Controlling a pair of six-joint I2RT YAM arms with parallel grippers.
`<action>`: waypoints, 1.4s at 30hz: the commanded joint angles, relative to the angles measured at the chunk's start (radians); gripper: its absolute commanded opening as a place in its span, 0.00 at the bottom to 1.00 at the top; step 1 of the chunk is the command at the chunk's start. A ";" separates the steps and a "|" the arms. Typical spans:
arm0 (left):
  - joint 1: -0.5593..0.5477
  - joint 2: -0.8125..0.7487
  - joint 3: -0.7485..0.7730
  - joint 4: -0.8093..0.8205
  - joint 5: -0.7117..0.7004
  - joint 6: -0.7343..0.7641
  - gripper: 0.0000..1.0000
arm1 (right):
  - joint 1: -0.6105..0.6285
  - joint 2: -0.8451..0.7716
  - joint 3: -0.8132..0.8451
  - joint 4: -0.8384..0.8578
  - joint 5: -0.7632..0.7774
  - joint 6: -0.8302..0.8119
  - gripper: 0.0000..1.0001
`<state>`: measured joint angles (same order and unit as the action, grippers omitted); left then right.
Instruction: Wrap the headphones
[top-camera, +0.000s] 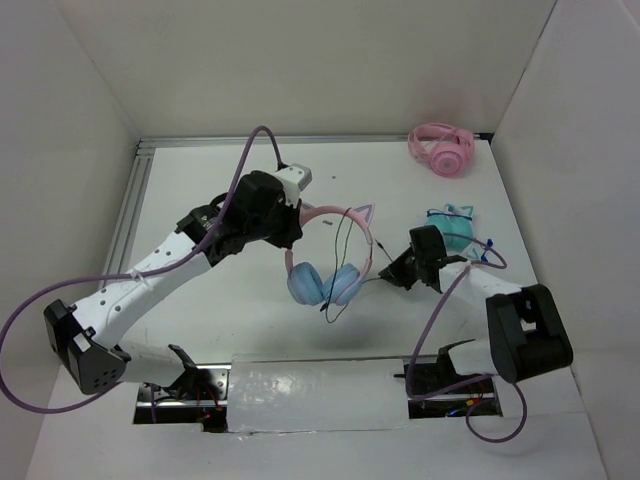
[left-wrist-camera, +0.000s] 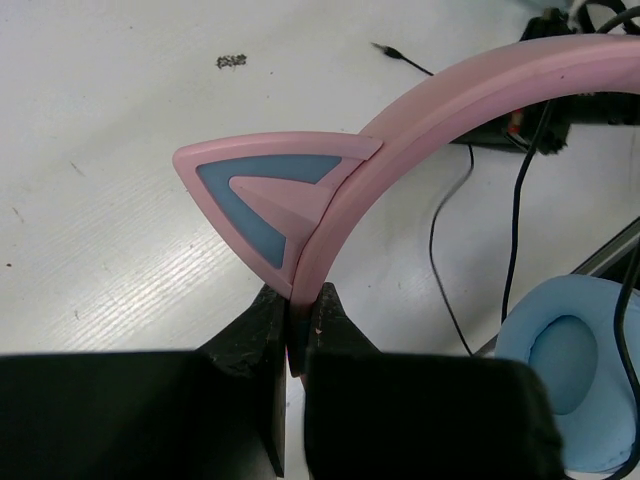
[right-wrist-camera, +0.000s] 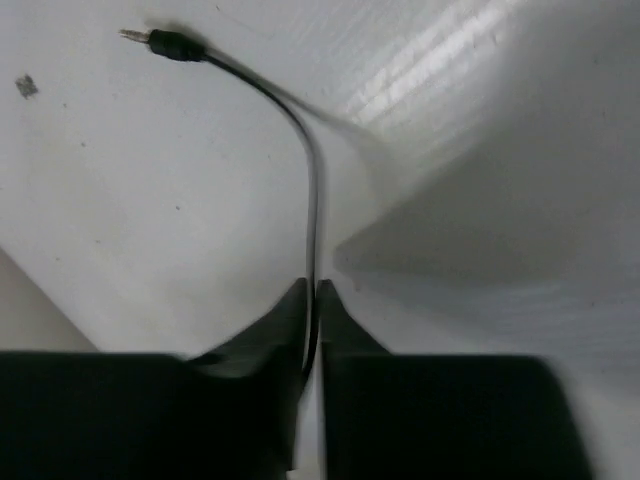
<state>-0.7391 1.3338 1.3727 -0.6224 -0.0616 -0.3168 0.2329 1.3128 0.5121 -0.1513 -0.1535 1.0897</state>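
The headphones (top-camera: 330, 270) have a pink cat-eared headband (left-wrist-camera: 470, 90) and light blue ear cups (left-wrist-camera: 565, 365). My left gripper (top-camera: 293, 228) is shut on the headband just below one cat ear (left-wrist-camera: 270, 195) and holds the headphones up, cups hanging down. The thin black cable (top-camera: 338, 290) loops across the band and below the cups. My right gripper (top-camera: 395, 275) is shut on the cable (right-wrist-camera: 312, 190) near its plug end; the jack plug (right-wrist-camera: 165, 42) lies on the table just past the fingertips.
All-pink headphones (top-camera: 442, 148) lie at the back right corner. Teal-blue headphones (top-camera: 455, 228) lie just behind my right gripper. White walls enclose the table on three sides. A metal rail (top-camera: 128, 215) runs along the left edge.
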 joint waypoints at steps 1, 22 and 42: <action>-0.020 -0.077 -0.010 0.093 0.089 0.002 0.00 | -0.027 0.074 0.095 0.108 0.043 0.022 0.00; -0.169 0.073 -0.184 0.089 0.066 -0.008 0.00 | -0.032 -0.263 0.444 0.220 0.063 -0.431 0.00; -0.019 0.248 -0.035 0.069 0.143 -0.065 0.00 | 0.295 -0.584 0.190 0.265 -0.520 -1.219 0.00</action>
<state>-0.7868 1.5681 1.2949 -0.5594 0.0139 -0.3691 0.4892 0.7555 0.7036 0.1051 -0.4942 0.1177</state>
